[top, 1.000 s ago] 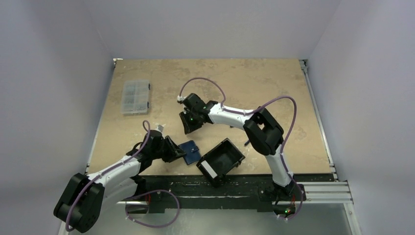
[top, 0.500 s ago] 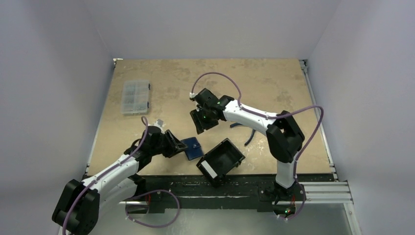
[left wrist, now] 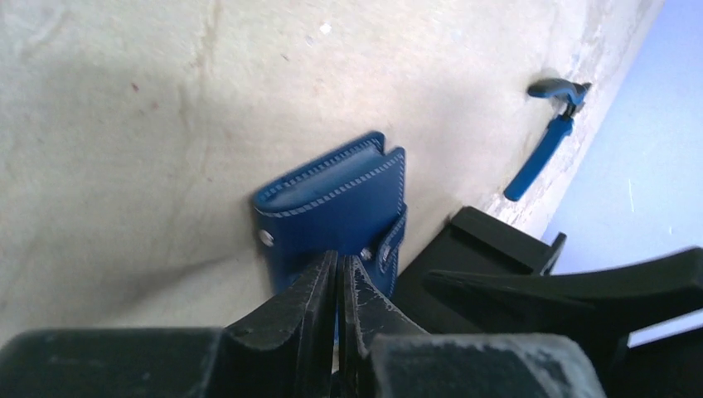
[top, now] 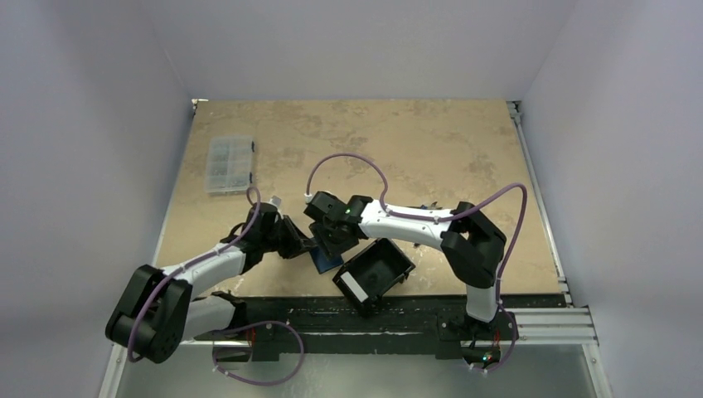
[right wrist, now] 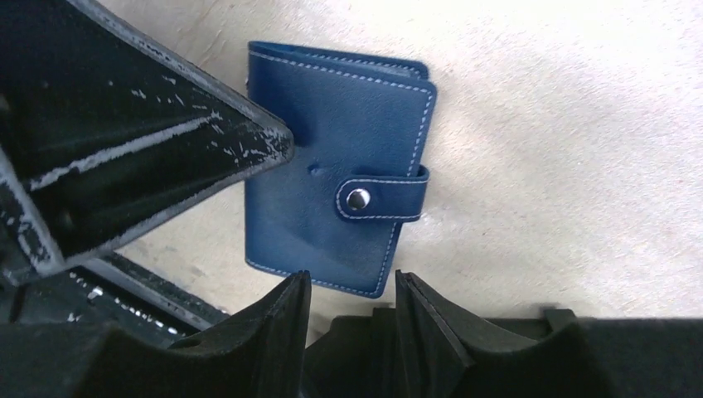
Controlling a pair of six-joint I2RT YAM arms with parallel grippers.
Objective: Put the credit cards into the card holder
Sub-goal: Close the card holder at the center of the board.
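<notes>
So the card holder (right wrist: 332, 191) is lying folded on the worktop (right wrist: 564, 124), snap undone, right beside the black tray (top: 375, 272). My left jaws are clenched at its edge, though I can't tell if they've actually nipped it. My right jaws hang released just over it. I reckon this is the opening step: the right needs to hook the strap (right wrist: 381, 199) and lift it clear.

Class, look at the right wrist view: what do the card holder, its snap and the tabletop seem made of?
The card holder: blue leather or imitation, fine grain, pale stitching. Its snap: likely metal, shiny silver. The tabletop: matte beige, stone-like mottling, possibly laminate.
</notes>
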